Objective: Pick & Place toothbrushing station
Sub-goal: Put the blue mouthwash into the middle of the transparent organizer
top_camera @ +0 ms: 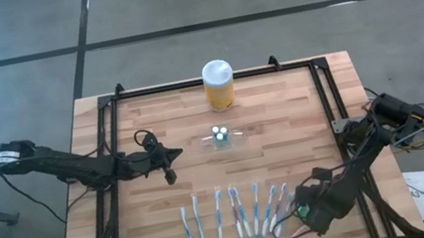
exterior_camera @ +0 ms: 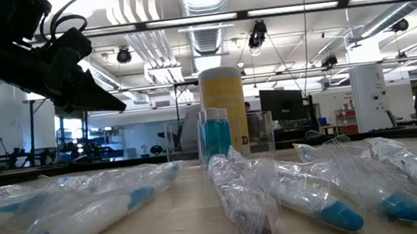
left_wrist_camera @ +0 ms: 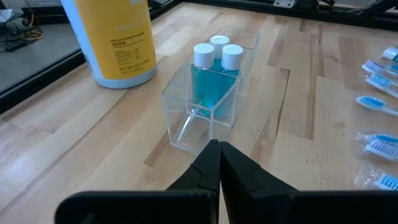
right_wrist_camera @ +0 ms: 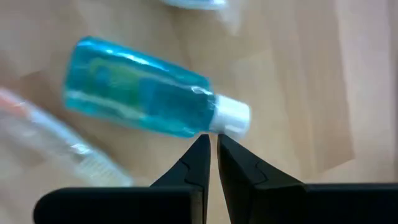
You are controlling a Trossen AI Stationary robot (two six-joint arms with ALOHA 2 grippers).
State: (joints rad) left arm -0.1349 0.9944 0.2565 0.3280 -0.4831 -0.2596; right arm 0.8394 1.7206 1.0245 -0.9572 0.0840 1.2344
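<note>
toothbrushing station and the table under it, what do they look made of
Toothbrushing station: looks like clear, glossy hard plastic; the blue bottles inside and the wood behind show straight through its walls, and its edges catch light. Table: looks like pale wood planks with visible grain and seams, smooth, slightly satin finish.

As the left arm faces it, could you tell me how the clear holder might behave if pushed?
The clear holder looks thin-walled and light, so it would probably slide on the smooth wooden table. The three blue bottles sit toward one end, so it may pivot. They stand taller than its walls, so a hard shove could tip it.
</note>
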